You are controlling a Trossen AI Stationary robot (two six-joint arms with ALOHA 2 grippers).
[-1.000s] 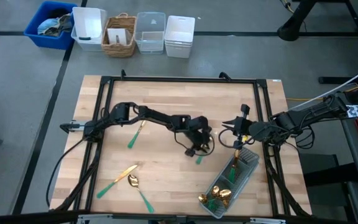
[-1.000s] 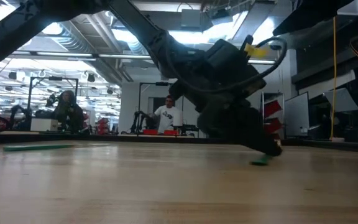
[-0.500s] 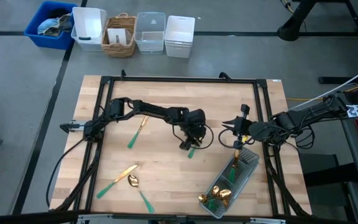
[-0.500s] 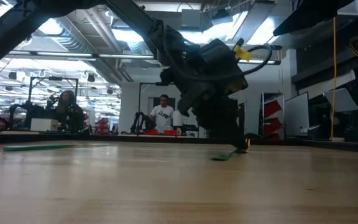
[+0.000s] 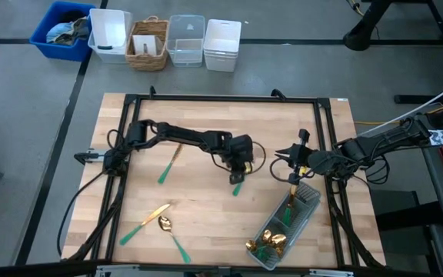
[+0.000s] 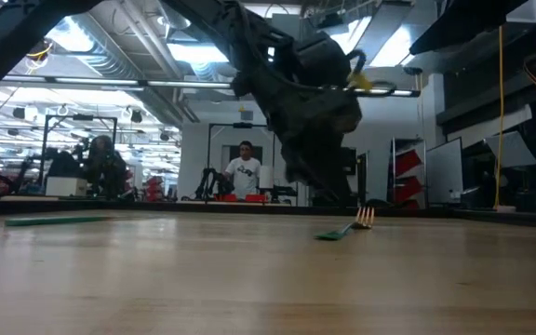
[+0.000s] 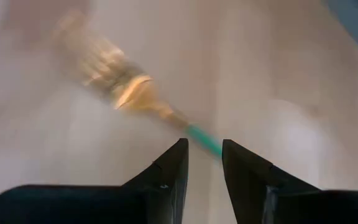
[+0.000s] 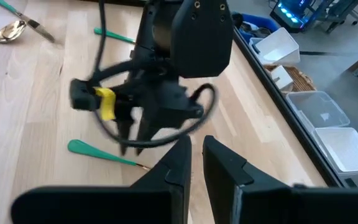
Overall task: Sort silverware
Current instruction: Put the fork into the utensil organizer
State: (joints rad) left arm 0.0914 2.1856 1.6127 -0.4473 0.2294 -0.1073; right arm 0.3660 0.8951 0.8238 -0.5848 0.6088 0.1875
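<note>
Hovering: left gripper (image 5: pixel 237 171) at frame centre, fingers parted, nothing gripped (fork just past its tips)
Fork (image 5: pixel 237 185): flat on the wooden table (image 5: pixel 206 223), teal handle, gold tines
Right gripper (image 5: pixel 284 160): right of centre, above the grey tray (image 5: pixel 308 201), fingers nearly closed, empty
Other silverware: spoon (image 5: pixel 165 225) lower left

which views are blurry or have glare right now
Left wrist view: the fork is smeared with blur, its gold head glaring. Low view: bright ceiling lights wash out the top, and the left arm shows as a dark silhouette. High view: evenly lit and sharp.
</note>
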